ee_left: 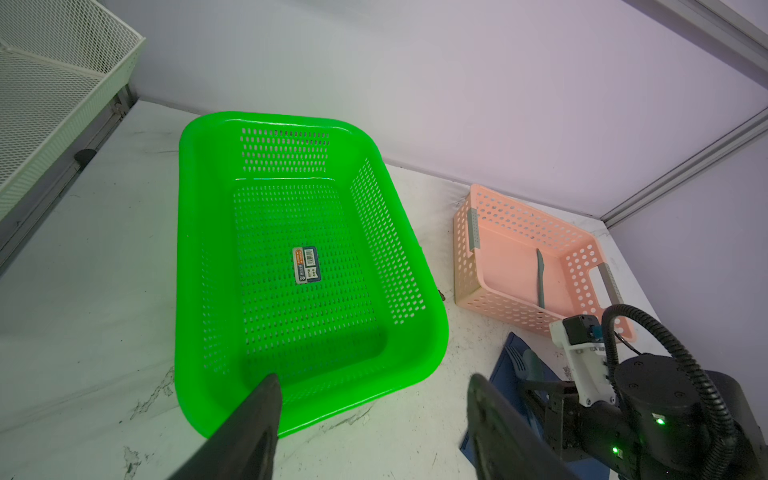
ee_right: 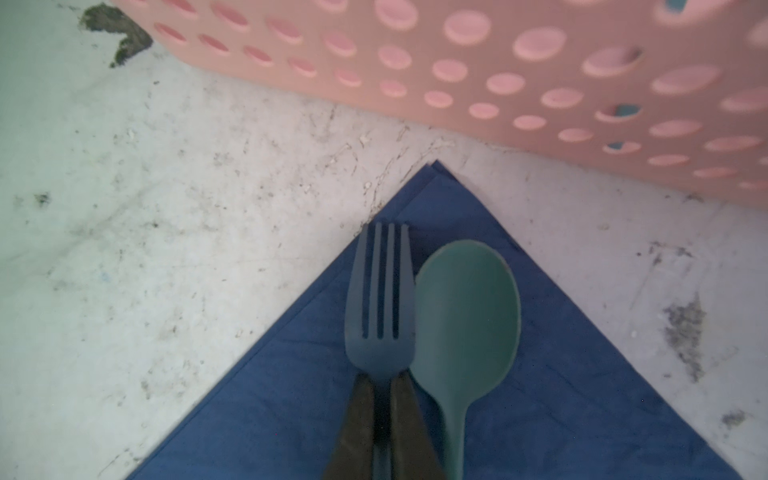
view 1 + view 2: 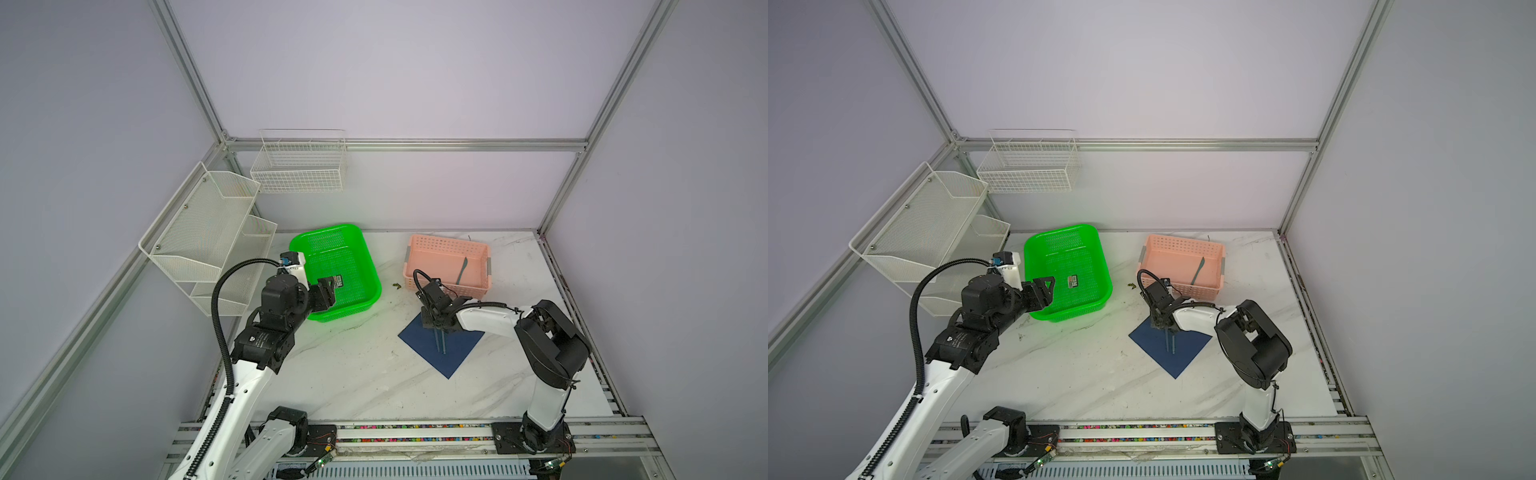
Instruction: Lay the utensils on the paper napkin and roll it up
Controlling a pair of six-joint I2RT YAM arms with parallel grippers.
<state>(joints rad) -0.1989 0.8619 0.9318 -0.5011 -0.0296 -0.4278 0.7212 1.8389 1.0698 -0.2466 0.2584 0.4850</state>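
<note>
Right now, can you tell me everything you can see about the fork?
The fork is dark teal-blue, matte and plastic-looking, with four straight tines and a slim handle. It lies flat on the navy paper napkin, near one corner, tines pointing towards the pink basket. The spoon lies alongside, its bowl pressed against the fork's head. The right gripper is shut on the fork's neck, one dark finger on each side of it.
</note>
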